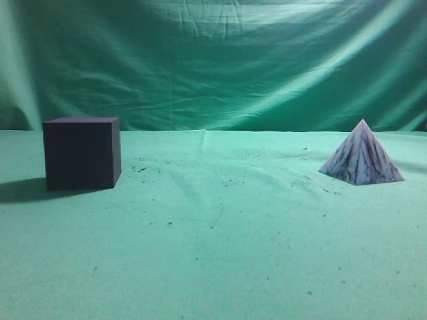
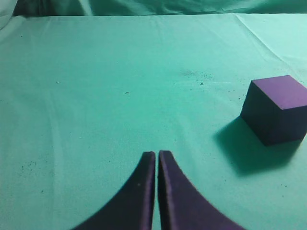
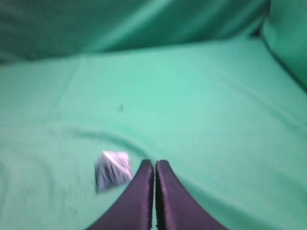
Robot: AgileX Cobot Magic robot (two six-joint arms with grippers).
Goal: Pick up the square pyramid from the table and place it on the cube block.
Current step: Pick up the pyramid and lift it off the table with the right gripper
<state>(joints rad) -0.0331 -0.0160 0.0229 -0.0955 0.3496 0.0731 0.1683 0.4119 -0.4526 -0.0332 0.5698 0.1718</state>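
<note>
Pyramid and cube well apart on green counter, both pincers closed and empty.

Exterior view: square pyramid (image 1: 361, 157) sits upright on the counter (image 1: 220, 253) at 3 o'clock, marbled white-purple faces, apex up. Cube block (image 1: 81, 153) at 9 o'clock, dark purple, flat on the cloth, shadow toward 9. No arm shows in this view. Green backdrop (image 1: 220, 60) hangs behind. Dark specks are scattered on the cloth between the two. Left wrist view: left pincer (image 2: 157, 158) has fingers pressed together, holding nothing, over bare cloth; cube at 3 o'clock of it, apart. Right wrist view, blurry: right pincer (image 3: 154, 165) also has fingers together, nothing held; pyramid lies just beside the tips at 9 o'clock; cannot tell if touching.
</note>
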